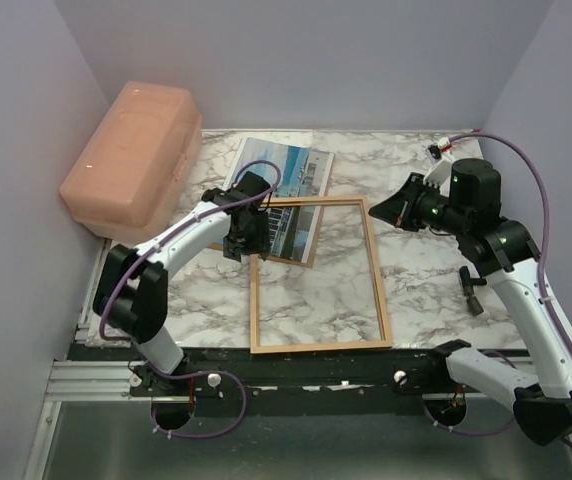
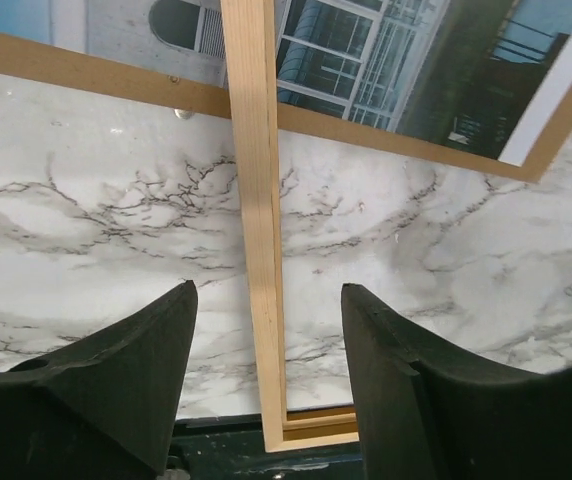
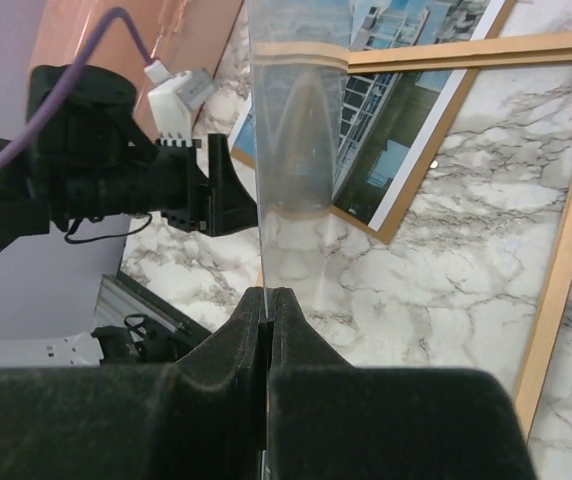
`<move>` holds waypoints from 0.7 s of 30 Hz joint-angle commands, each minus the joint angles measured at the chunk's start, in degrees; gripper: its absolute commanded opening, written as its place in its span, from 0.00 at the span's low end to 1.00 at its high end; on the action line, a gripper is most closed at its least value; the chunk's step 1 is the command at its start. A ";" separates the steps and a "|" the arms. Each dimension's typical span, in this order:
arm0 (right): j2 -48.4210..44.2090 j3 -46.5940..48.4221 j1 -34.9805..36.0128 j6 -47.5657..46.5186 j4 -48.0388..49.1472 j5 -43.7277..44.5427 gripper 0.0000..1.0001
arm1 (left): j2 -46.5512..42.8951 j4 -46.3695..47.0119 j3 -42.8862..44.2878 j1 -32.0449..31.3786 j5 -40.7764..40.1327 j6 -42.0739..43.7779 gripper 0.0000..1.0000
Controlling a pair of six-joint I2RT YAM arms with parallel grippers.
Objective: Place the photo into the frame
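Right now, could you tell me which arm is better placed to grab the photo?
Left. The left pincer is open near the photo; the right pincer is shut on a clear sheet.

The left arm (image 1: 186,232) and right arm (image 1: 546,325) have white links with black joints, and a purple cable (image 1: 114,292) runs along each. Green lights (image 1: 458,178) dot the right arm; the left gripper (image 2: 268,287) has black wedge-shaped fingers (image 2: 116,385).

a white marble-patterned table (image 1: 426,300) carries a pink plastic box (image 1: 131,155) at its far left and the frame (image 1: 378,270) lying flat mid-table, one corner overlapping a brown backing board (image 2: 86,72) under the photo (image 2: 346,50).
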 commanded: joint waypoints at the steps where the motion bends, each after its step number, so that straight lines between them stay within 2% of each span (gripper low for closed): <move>1: 1.17 -0.96 0.02 0.84 3.99 -5.91 0.00 | -9.64 3.78 -4.93 -0.12 0.68 -0.06 0.61; 10: 4.26 -1.09 0.02 2.93 6.28 -13.71 0.00 | -22.76 10.60 -19.50 1.07 1.71 -1.80 0.57; 21: 9.10 -1.83 -0.38 4.92 7.33 -21.56 0.00 | -19.13 14.13 -23.68 1.28 3.69 -3.76 0.41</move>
